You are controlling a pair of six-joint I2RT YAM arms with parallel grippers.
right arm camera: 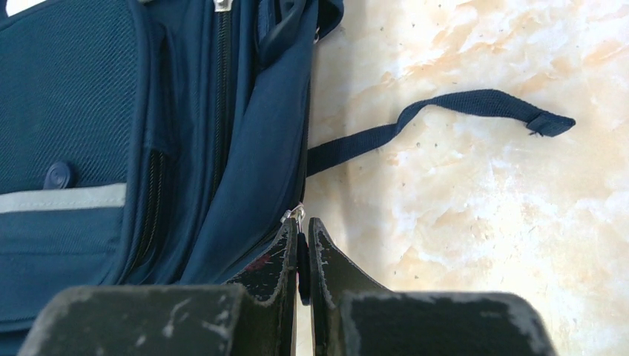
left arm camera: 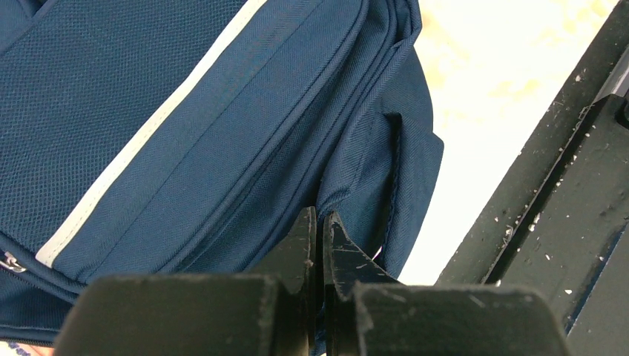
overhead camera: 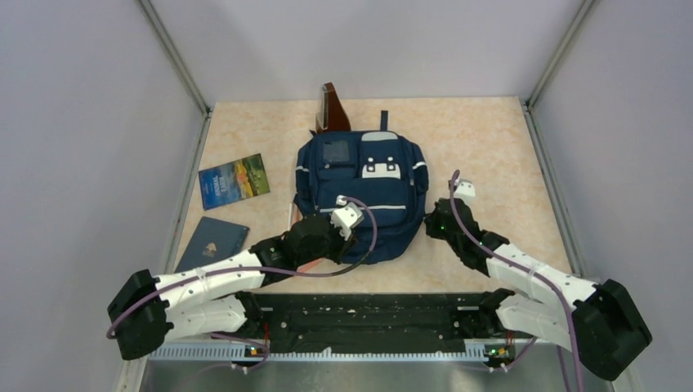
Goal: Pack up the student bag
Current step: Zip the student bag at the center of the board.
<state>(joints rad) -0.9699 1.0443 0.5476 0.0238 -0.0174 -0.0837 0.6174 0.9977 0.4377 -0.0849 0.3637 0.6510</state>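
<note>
Top external view: we find the large navy fabric student bag [overhead camera: 364,192] lying front-up mid-table on the beige marbled tabletop [overhead camera: 490,147]. Left gripper [left arm camera: 320,222] clenched at its near-left corner; we cannot tell whether fabric is pinched. Right gripper [right arm camera: 303,226] clamps a dark zip tab [right arm camera: 302,267] at its right edge. A landscape-covered paperback [overhead camera: 234,180] and a dark blue book [overhead camera: 212,242] lie left.

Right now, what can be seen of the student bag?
The student bag is a navy fabric backpack lying face up, top toward the far edge, with pale grey patches, light stripes, zipped pockets and a loose strap trailing on the table. A brown item stands at its far end. Left jaws are shut at a corner fold, right jaws on a zip pull.
</note>
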